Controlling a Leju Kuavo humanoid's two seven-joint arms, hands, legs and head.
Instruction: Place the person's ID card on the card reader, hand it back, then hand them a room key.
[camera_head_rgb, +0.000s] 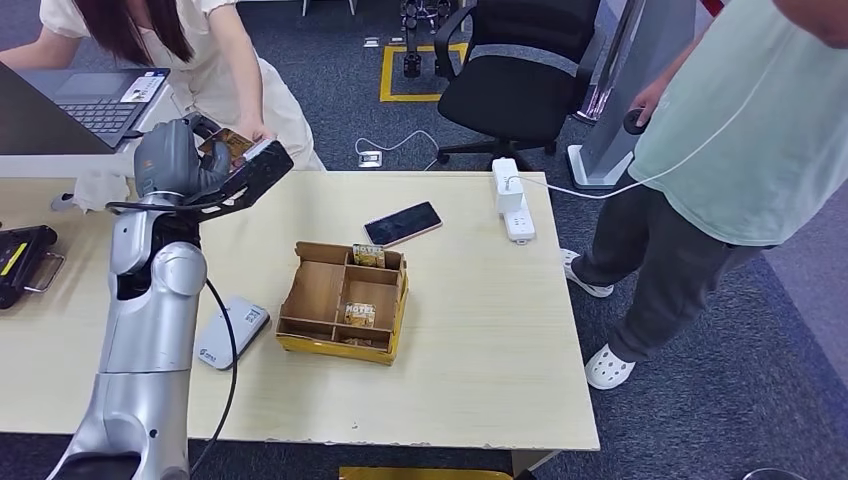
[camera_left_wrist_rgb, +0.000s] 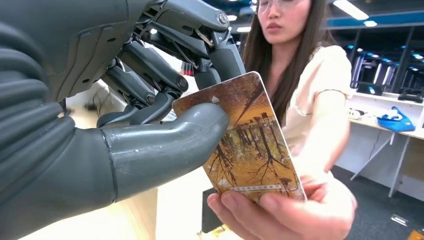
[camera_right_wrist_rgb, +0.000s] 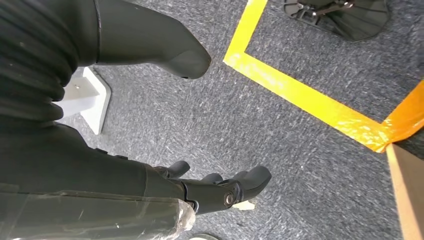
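My left hand (camera_head_rgb: 215, 165) is raised over the table's far left edge, toward the seated person (camera_head_rgb: 200, 40). It pinches a brown room key card (camera_left_wrist_rgb: 250, 145) printed with autumn trees between the thumb (camera_left_wrist_rgb: 165, 142) and the dark fingers. The person's hand (camera_left_wrist_rgb: 285, 212) grips the card's free end. The card (camera_head_rgb: 228, 143) looks small in the head view. The white card reader (camera_head_rgb: 232, 330) lies on the table beside my left arm. My right hand (camera_right_wrist_rgb: 200, 187) hangs over grey carpet, fingers apart and holding nothing.
A cardboard tray (camera_head_rgb: 318, 292) with more hotel cards sits mid-table. A phone (camera_head_rgb: 402, 222) and a white power strip (camera_head_rgb: 512, 198) lie behind it. A laptop (camera_head_rgb: 100, 98) is at the far left, and a black device (camera_head_rgb: 20, 262) at the left edge. A second person (camera_head_rgb: 720, 150) stands at the right.
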